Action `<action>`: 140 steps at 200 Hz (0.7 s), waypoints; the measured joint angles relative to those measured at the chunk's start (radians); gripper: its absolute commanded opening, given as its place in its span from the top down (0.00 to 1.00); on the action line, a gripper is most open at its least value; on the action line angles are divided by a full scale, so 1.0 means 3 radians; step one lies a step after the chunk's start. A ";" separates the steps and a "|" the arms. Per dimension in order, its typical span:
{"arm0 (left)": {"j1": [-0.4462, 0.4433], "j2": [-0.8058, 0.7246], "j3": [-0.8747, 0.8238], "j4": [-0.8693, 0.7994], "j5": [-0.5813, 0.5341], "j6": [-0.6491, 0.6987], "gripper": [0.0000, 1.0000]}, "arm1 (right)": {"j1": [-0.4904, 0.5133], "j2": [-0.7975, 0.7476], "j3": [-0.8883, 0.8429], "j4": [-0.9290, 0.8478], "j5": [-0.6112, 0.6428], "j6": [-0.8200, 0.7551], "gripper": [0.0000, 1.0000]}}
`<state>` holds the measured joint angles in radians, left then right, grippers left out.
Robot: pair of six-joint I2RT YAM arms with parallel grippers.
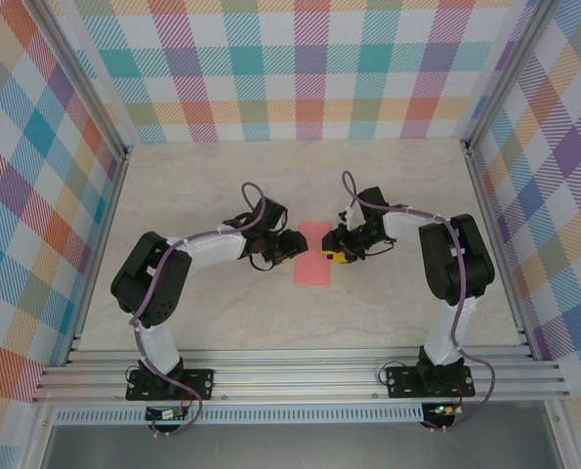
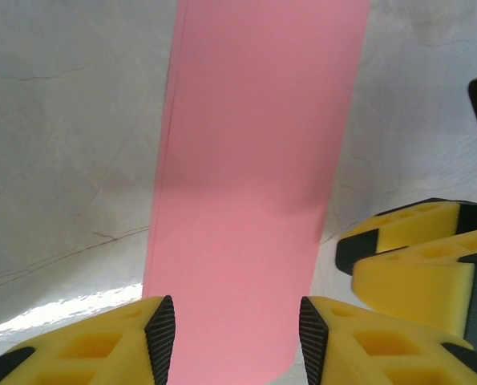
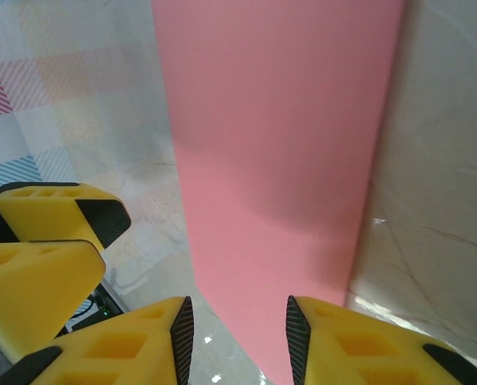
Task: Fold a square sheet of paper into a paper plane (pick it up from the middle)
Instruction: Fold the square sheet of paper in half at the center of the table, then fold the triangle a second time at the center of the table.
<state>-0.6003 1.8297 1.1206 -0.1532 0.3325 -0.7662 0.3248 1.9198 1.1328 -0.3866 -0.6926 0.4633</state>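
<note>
The pink sheet of paper (image 1: 312, 252) lay flat on the desk (image 1: 222, 186), a narrow strip. The left gripper (image 2: 238, 337) and right gripper (image 3: 234, 337) hung part-open over it, grasping nothing.

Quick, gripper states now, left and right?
Left gripper: open, holding nothing, pink paper beneath it.
Right gripper: open, holding nothing, same paper beneath.

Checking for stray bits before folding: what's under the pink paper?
The pink paper lies flat on the pale marbled table; the patch directly beneath it is covered, so anything there is unseen.
</note>
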 measured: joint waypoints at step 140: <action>0.0003 0.0056 -0.0010 -0.0005 0.0064 -0.0011 0.50 | 0.0018 0.0097 -0.0019 -0.0057 0.0240 -0.0064 0.64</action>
<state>-0.5995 1.8465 1.1175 -0.1547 0.3515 -0.7696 0.3302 1.9488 1.1271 -0.4038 -0.6205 0.4442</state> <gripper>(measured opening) 0.497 0.367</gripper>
